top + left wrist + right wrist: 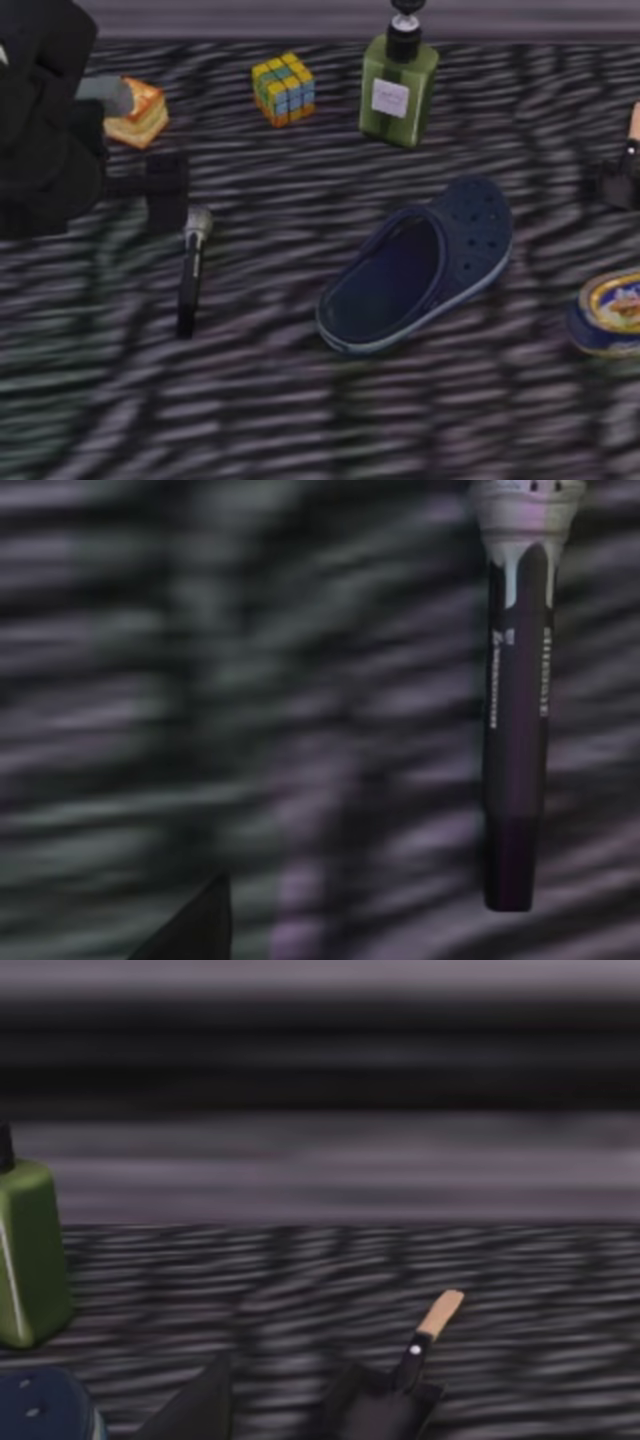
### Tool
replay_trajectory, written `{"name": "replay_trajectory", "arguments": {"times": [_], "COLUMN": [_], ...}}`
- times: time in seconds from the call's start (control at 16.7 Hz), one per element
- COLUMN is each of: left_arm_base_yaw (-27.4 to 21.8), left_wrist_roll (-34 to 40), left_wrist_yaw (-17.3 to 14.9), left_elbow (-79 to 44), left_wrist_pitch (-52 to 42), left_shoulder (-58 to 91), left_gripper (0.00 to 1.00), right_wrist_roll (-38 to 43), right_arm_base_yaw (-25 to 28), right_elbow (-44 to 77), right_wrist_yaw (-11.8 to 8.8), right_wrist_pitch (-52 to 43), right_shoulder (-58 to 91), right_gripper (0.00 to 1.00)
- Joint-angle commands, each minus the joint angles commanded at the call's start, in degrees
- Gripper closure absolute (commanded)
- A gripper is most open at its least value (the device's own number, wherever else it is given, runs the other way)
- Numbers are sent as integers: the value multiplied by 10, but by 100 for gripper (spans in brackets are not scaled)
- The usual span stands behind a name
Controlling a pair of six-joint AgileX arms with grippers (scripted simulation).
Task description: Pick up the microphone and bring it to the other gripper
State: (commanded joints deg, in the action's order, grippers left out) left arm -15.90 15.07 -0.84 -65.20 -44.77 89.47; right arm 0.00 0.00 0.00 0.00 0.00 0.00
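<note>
The microphone (pixel 190 272) lies flat on the dark streaked table at the left, with its silver mesh head (pixel 197 221) pointing to the back. My left gripper (pixel 166 192) hovers open just left of the head and touches nothing. In the left wrist view the microphone (pixel 515 710) lies off to one side, and a single black fingertip (pixel 200 930) shows at the frame's edge. My right arm is outside the top view. Its wrist view shows one black fingertip (pixel 200 1405) with nothing held.
At the back stand a sandwich slice (pixel 137 110), a colour cube (pixel 283 88) and a green pump bottle (pixel 398 88). A blue clog (pixel 420 265) lies in the middle. At the right are a small black shovel with a tan handle (pixel 622 175) and a round tin (pixel 610 315).
</note>
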Motion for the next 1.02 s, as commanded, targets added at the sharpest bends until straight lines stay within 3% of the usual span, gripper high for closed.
{"name": "replay_trajectory", "arguments": {"times": [0.24, 0.48, 0.78, 1.02], "left_arm_base_yaw": [-28, -40, -37, -40], "left_wrist_roll": [24, 33, 32, 32], "left_wrist_yaw": [-3, -5, -5, -6], "left_elbow": [-105, -146, -144, -119], "left_wrist_pitch": [-72, -100, -97, -37], "left_shoulder": [151, 206, 205, 241], "left_gripper": [0, 0, 0, 0], "right_wrist_roll": [0, 0, 0, 0], "right_arm_base_yaw": [0, 0, 0, 0], "right_elbow": [0, 0, 0, 0], "right_wrist_yaw": [0, 0, 0, 0], "right_wrist_pitch": [0, 0, 0, 0], "right_shoulder": [0, 0, 0, 0], "right_gripper": [0, 0, 0, 0]}}
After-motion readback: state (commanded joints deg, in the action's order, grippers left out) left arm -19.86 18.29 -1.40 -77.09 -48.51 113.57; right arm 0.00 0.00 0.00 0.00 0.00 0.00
